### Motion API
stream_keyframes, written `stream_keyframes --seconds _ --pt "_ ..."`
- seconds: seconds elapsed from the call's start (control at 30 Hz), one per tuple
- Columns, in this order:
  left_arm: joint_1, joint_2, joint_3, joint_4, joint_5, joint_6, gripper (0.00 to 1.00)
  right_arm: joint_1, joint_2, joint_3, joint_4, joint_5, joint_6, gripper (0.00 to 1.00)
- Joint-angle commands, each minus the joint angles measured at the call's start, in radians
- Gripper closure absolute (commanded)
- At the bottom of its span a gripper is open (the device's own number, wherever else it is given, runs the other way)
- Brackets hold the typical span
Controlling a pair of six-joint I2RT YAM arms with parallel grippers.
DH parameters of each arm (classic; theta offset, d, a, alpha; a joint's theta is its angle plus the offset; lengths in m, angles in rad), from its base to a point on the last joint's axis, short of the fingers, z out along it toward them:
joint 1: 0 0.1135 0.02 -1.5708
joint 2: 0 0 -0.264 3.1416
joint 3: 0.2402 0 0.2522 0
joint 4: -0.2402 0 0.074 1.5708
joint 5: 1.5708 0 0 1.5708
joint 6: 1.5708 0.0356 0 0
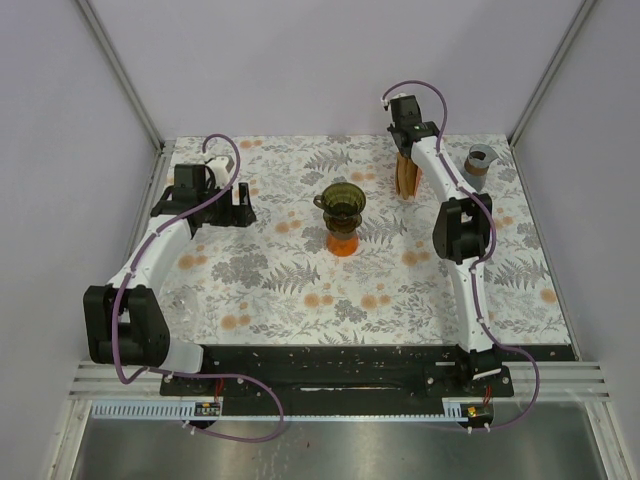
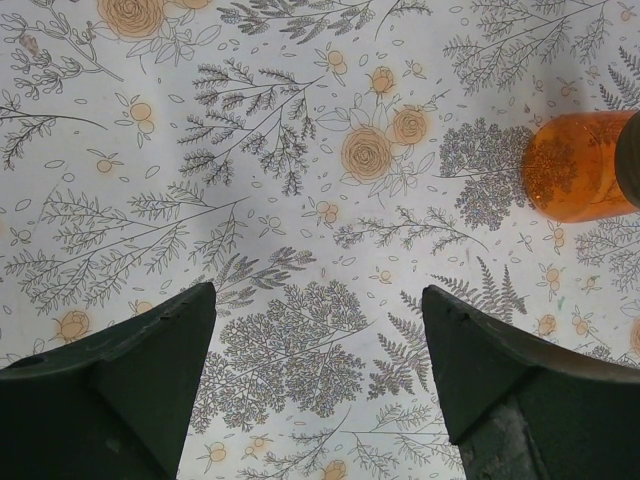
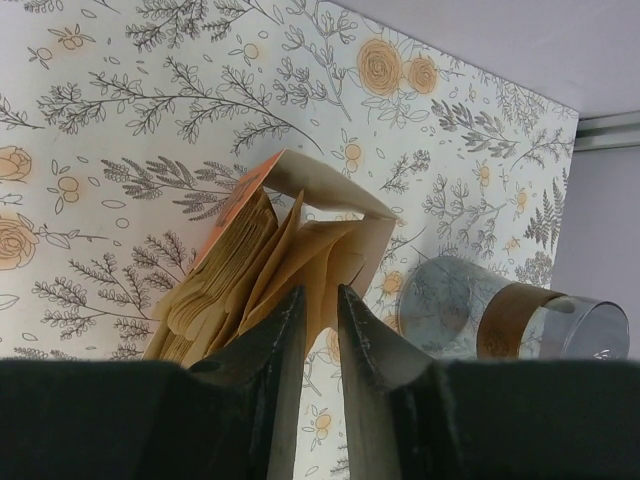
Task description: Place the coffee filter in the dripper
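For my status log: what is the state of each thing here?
Dripper: upright on the orange cup, no filter inside.
Coffee filters: standing stack, fanned apart.
Glass jar: beside the filters, untouched.
Left gripper: open, empty.
Right gripper: nearly closed at the filters, grip unclear.

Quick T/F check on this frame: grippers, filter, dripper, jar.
1. The left gripper is open and holds nothing. True.
2. A filter already lies in the dripper. False: no filter shows in it. The filters are in the filter stack at the far right of the table.
3. The right gripper is at the filter stack, with a filter edge between its narrowly parted fingers. True.
4. The glass jar is left of the dripper. False: it is to the right, just past the filter stack.
5. The dripper stands on an orange cup mid-table. True.
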Motion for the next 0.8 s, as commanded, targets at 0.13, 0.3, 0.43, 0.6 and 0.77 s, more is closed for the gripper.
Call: stream_keyframes --seconds 0.13,0.3,0.43,0.6,0.77 --pt "0.005 -0.007 0.035 0.022 0.016 0.002 0.13 -0.003 -0.001 0.006 -0.001 0.035 -0.038 0.73" --pt "0.005 -0.008 0.035 0.022 0.027 0.002 0.13 -0.003 0.023 0.014 -0.001 0.07 -0.053 0.73" --pt "0.005 -0.013 0.037 0.019 0.041 0.002 0.13 -0.003 0.025 0.005 -0.003 0.072 -0.05 0.73" --pt "0.005 -0.021 0.037 0.014 0.033 0.005 0.13 -0.003 0.032 0.006 -0.003 0.057 -0.036 0.81" --pt "0.007 -0.022 0.037 0.014 0.033 0.005 0.13 -0.007 0.051 0.015 -0.006 0.079 -0.033 0.82"
